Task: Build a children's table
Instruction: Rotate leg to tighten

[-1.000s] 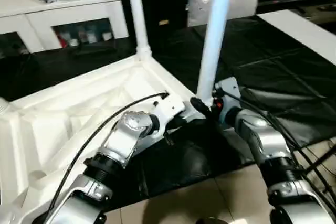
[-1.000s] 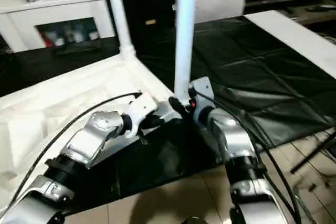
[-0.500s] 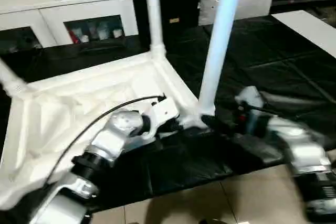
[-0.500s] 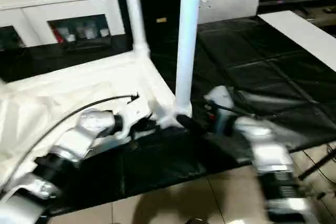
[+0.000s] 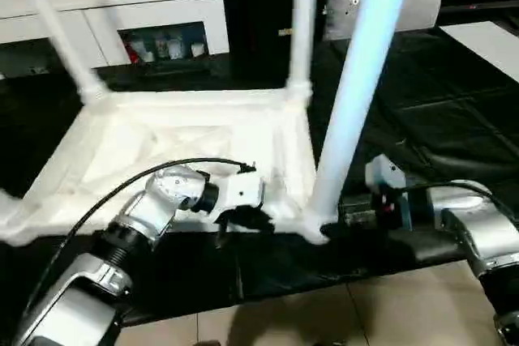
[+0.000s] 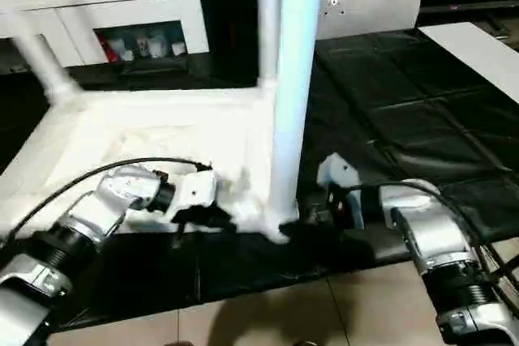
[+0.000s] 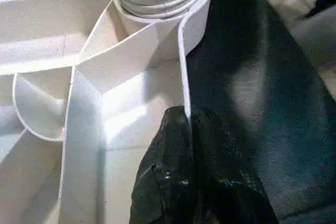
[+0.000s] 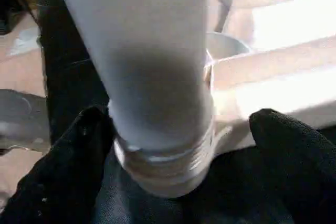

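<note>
The children's table (image 5: 195, 139) is lying upside down on a black mat (image 5: 438, 119), its ribbed underside facing up and legs standing in the corner sockets; the nearest leg (image 5: 357, 95) is rising from the near corner. The left gripper (image 7: 191, 171) is pinching the thin rim of the tabletop beside that corner, fingers closed on it; the right gripper (image 8: 173, 161) is sitting with its fingers (image 8: 294, 145) spread wide on either side of the leg's threaded base, not clamping it.

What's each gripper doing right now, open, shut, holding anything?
Left gripper: shut, pinching the tabletop's rim.
Right gripper: open, fingers either side of the leg, not clamped.
</note>
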Controlling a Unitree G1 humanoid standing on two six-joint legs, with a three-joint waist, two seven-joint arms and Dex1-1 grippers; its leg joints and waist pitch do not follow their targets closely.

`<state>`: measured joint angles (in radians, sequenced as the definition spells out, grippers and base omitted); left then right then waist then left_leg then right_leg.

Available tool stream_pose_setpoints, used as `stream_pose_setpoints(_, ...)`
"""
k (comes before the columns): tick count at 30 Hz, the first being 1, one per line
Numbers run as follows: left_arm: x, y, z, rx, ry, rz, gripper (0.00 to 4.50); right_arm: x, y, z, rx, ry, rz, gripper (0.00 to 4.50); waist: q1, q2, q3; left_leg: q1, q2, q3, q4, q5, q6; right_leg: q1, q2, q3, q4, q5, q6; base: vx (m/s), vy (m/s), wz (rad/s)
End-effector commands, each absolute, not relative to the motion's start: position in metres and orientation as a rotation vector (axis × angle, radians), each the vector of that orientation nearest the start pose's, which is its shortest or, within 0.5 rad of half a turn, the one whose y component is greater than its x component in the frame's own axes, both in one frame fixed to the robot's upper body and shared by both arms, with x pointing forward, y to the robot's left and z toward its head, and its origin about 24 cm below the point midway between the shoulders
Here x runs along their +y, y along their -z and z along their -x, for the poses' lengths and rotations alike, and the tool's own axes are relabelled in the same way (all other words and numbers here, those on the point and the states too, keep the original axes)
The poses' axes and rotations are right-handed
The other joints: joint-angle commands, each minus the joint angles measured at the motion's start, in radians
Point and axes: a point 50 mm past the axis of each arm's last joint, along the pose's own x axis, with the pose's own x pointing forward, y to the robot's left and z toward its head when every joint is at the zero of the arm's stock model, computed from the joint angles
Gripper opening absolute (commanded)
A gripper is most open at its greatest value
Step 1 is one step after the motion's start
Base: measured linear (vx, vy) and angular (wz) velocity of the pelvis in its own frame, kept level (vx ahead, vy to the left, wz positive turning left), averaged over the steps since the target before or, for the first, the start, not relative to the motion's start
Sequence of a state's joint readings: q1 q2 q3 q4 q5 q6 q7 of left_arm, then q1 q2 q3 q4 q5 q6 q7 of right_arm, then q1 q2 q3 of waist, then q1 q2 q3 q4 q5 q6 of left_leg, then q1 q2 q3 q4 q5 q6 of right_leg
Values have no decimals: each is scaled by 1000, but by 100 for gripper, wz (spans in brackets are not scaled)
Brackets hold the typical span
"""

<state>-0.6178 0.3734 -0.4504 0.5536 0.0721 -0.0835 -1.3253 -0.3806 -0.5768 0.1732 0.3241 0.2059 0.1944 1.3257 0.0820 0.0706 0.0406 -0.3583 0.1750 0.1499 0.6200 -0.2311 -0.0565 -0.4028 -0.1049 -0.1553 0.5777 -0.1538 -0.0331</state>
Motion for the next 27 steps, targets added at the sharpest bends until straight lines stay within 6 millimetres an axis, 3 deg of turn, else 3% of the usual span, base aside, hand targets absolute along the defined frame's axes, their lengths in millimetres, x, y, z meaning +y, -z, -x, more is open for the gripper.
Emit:
stream_pose_setpoints(1,98,-49,-296,412,1730,-705,0,-190,-69,-283,418,-1353,236,416,-3,-19,-66,-6,56,-6,-73,-95,123,66,-63,64,-69,-312,-144,0,0,0)
stream_pose_setpoints(16,99,-45,-295,413,1758,-703,0,-177,-66,-280,398,-1409,228,284,3,-24,-66,-7,57,-6,-74,-88,112,66,-63,64,-70,-328,-128,0,0,0)
stream_pose_setpoints(23,100,-40,-293,446,1684,-619,0,-172,-60,-275,408,-1397,171,270,2,-21,-65,-7,57,-6,-76,-90,103,68,-64,64,-70,-340,-123,0,0,0)
stream_pose_setpoints(25,99,-38,-293,452,1635,-572,0,-168,-57,-274,410,-1362,137,270,-1,-21,-63,-6,58,-6,-79,-101,99,67,-63,64,-72,-352,-122,0,0,0)
stream_pose_setpoints(26,95,-40,-293,444,1557,-494,0,-159,-52,-280,393,-1262,131,270,-5,-18,-60,-4,59,-6,-81,-121,85,67,-64,64,-74,-378,-118,0,0,0)
stream_pose_setpoints(27,94,-40,-293,443,1544,-481,0,-157,-52,-281,390,-1244,130,269,-11,-21,-57,-6,57,-6,-84,-130,78,67,-63,62,-78,-398,-112,0,0,0)
